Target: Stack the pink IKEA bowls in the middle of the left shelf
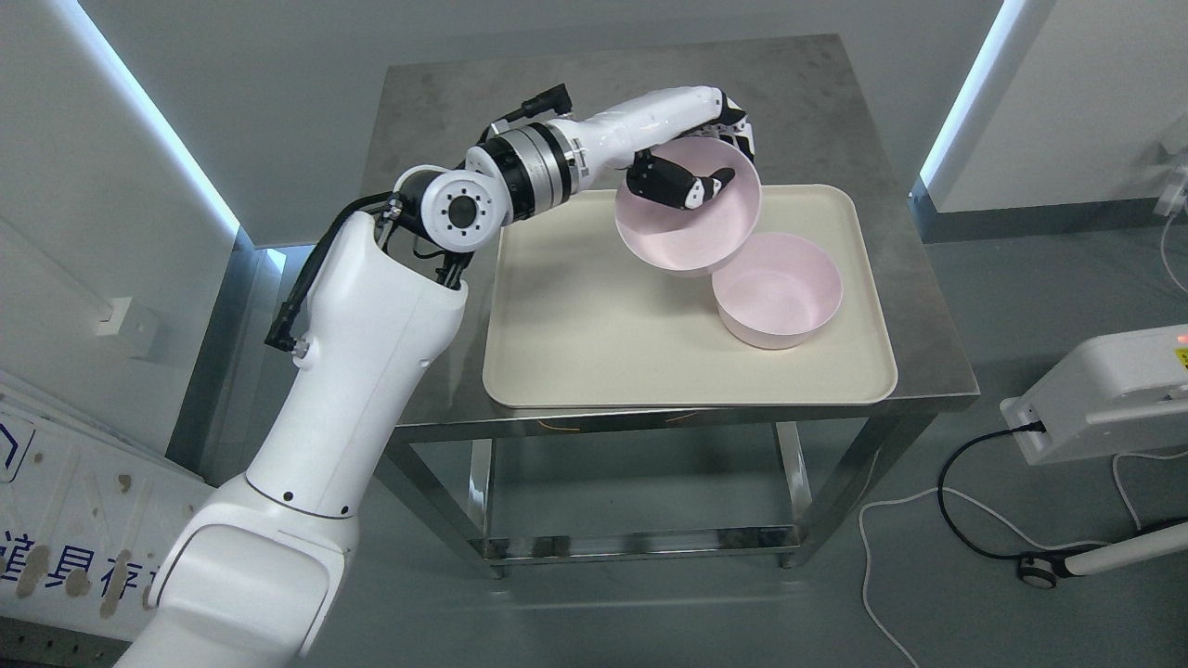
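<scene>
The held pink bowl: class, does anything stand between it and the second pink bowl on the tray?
Nothing visible does. The left hand grips the held pink bowl tilted, thumb inside the rim, with its lower edge by the far-left rim of the second pink bowl, which sits empty and upright on the cream tray.

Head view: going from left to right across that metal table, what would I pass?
The robot arm's round joint → the bare left part of the cream tray → the tilted pink bowl gripped by the left robot hand → the second pink bowl resting on the tray → the table's right edge.
</scene>
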